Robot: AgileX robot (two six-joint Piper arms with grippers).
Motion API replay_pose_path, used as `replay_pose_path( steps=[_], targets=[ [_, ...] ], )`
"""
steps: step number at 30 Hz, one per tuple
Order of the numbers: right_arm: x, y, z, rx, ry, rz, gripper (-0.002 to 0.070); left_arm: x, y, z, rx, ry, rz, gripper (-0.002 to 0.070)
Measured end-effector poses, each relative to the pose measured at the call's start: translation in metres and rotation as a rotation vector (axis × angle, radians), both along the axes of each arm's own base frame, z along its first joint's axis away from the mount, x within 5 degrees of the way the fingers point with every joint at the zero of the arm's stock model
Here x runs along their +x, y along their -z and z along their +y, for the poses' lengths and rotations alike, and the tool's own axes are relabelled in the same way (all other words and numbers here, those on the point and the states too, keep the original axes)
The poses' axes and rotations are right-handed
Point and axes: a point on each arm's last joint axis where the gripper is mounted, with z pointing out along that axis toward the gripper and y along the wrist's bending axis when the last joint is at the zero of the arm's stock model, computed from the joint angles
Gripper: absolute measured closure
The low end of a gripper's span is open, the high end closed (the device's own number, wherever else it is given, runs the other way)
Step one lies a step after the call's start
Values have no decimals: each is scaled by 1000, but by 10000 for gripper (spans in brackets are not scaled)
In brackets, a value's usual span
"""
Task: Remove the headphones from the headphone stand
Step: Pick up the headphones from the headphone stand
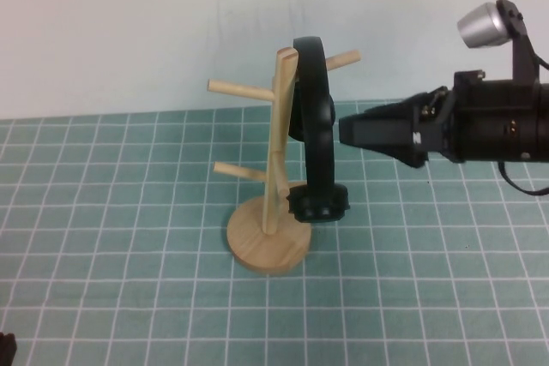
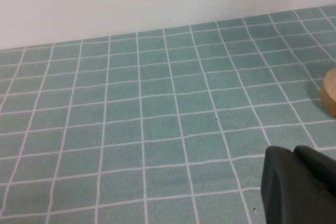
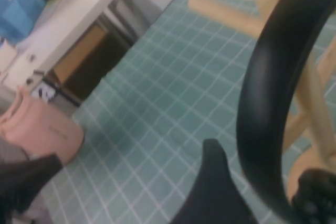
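Tools: right (image 1: 347,131) level beside headphones (image 1: 314,126), left (image 2: 299,182) low.

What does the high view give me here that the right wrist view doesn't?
Only the high view shows the whole headphone stand with its disc base, and the right gripper level with the headphones, just to their right. Only the right wrist view shows furniture beyond the mat. Both show the headband hanging on the stand's pegs. The left gripper appears clearly only in the left wrist view, low over the mat.
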Motion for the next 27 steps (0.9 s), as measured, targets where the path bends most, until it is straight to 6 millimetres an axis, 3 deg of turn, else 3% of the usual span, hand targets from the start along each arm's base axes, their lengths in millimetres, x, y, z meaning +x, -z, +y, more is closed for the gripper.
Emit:
replay_pose_path(
  steps=[12, 20, 23, 27],
  targets=[
    [6, 8, 19, 60, -70, 26, 231, 0, 0, 0, 0, 0, 0, 681],
    [22, 9, 35, 72, -99, 29, 236, 0, 0, 0, 0, 0, 0, 681],
    [26, 10, 36, 86, -85, 39, 316, 0, 0, 0, 0, 0, 0, 681],
    [25, 10, 36, 82, -87, 37, 580, 0, 0, 0, 0, 0, 0, 681]
  ],
)
